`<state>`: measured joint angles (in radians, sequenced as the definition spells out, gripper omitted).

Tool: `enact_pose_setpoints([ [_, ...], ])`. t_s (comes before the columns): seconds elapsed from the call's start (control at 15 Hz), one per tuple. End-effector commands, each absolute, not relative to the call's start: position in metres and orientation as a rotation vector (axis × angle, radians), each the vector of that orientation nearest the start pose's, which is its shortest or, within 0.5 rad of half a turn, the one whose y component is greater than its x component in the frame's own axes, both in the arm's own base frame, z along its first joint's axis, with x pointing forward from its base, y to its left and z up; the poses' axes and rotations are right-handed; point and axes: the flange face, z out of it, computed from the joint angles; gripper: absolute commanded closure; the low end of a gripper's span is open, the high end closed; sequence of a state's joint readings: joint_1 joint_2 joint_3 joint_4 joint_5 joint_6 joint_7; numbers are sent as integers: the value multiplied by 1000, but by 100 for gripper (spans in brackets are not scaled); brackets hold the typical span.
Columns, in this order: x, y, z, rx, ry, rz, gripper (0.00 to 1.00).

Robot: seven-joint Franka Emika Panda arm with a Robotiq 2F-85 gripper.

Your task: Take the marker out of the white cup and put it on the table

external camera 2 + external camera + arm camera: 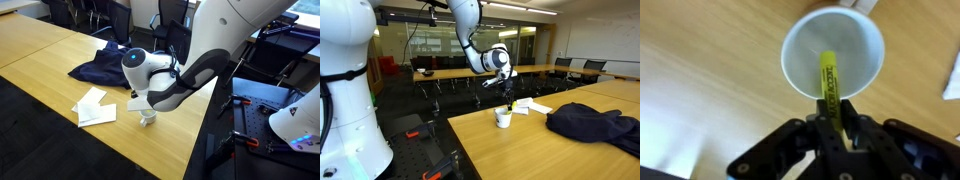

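The white cup stands on the light-wood table, directly below my gripper. It also shows in both exterior views. The yellow-green marker reaches from inside the cup up between my fingers. My gripper is shut on the marker's upper end and holds it with its lower end inside the cup. In an exterior view the gripper hangs over the cup with the marker below it. In the other exterior view the gripper hides the marker.
A dark jacket lies on the table beyond the cup. White papers lie beside the cup. The table edge runs close to the cup. Long tables with black chairs stand behind.
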<state>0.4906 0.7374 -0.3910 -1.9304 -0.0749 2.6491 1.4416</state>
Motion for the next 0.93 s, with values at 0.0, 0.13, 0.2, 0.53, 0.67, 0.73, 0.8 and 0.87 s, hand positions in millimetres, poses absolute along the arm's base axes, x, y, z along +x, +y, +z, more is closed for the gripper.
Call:
enact_pose_setpoints([
  [0.0,593,45,175,-2636,1804,-252,95],
  [0.13,583,19,191,-2594,1797,-141,95],
  [0.2,579,2,196,-2558,1800,-80,95],
  [0.53,552,-91,167,-2550,1670,284,95],
  [0.67,545,-112,137,-2636,1522,337,95],
  [0.73,545,-116,123,-2684,1444,321,95],
  [0.8,546,-116,109,-2723,1376,314,95],
  [0.87,549,-114,96,-2769,1307,289,95],
])
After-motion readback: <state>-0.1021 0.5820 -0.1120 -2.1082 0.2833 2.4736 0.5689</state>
